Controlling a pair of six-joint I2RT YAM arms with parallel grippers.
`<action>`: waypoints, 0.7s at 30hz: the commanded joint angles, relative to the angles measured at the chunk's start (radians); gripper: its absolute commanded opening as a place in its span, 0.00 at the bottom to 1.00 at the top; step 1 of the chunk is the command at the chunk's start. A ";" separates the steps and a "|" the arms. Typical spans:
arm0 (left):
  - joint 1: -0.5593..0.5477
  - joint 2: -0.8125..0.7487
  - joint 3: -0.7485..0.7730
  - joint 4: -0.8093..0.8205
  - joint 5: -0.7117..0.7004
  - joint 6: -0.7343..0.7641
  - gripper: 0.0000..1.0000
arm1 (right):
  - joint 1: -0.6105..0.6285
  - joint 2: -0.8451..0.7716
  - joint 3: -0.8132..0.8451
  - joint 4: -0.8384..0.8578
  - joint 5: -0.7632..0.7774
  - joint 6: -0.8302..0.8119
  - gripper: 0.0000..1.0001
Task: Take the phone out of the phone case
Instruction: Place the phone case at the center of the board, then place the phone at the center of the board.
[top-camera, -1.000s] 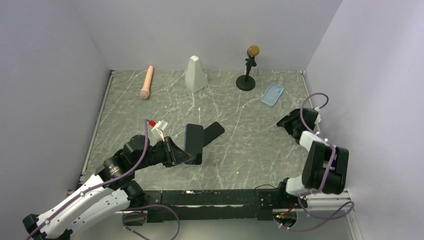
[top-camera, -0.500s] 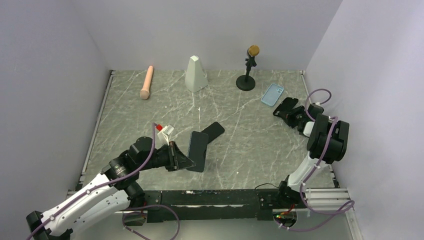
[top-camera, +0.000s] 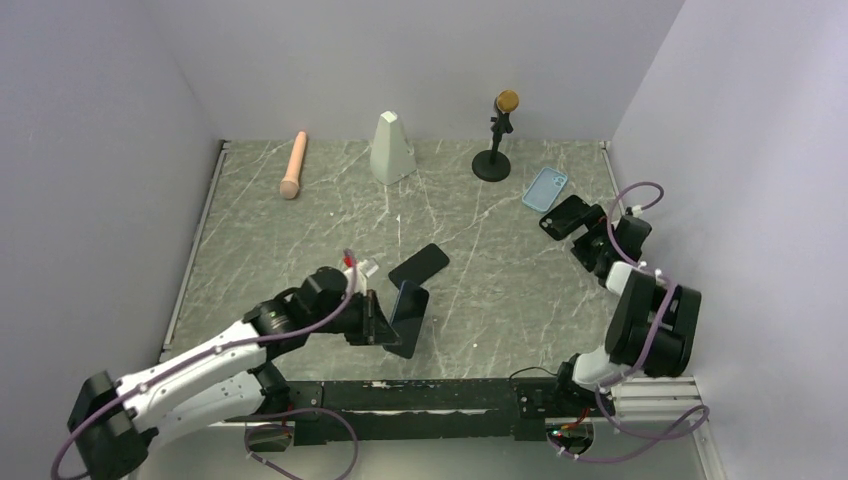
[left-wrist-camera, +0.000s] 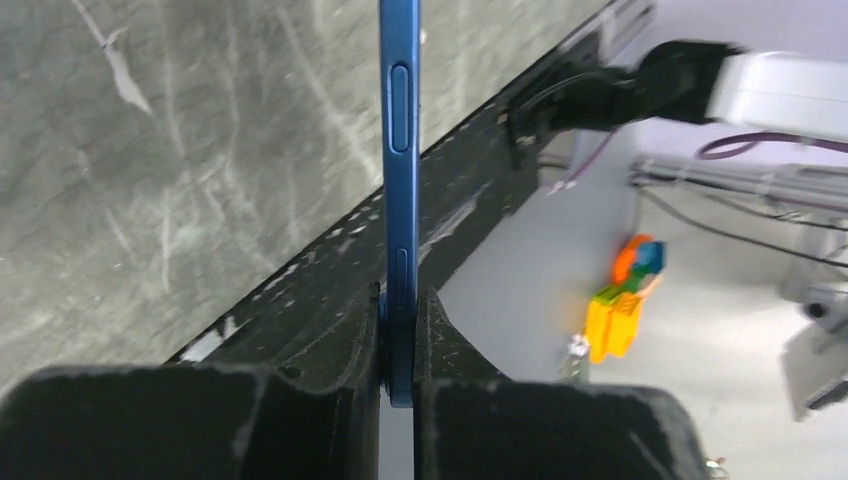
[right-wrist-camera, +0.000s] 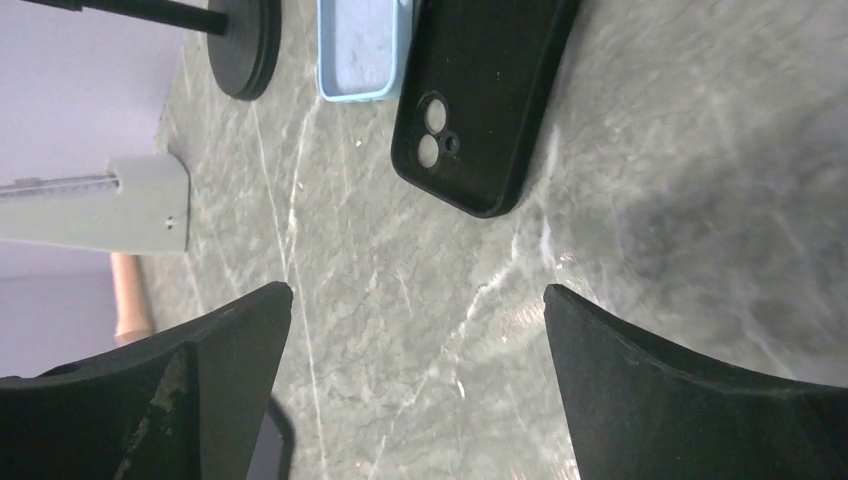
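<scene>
Light-blue phone case ahead of the spread right pincer — left pincer clenched on a phone

- Left white-and-black arm stretches forward low — its black two-finger gripper pinches a thin blue phone by its edge.
- Right white-and-black arm folds upward — its black gripper angles down, fingers spread wide.

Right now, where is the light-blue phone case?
In the top view, the phone case lies flat at the far right of the table, just right of the microphone stand, with a black empty case right beside its near end.
</scene>
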 joint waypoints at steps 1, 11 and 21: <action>-0.033 0.169 0.128 -0.013 0.007 0.216 0.00 | -0.001 -0.191 -0.059 -0.063 0.120 -0.126 1.00; -0.022 0.687 0.476 -0.167 0.157 0.633 0.00 | -0.003 -0.405 -0.183 0.110 0.063 -0.111 1.00; 0.053 1.023 0.757 -0.347 0.254 0.809 0.00 | -0.003 -0.484 -0.244 0.206 0.058 -0.084 1.00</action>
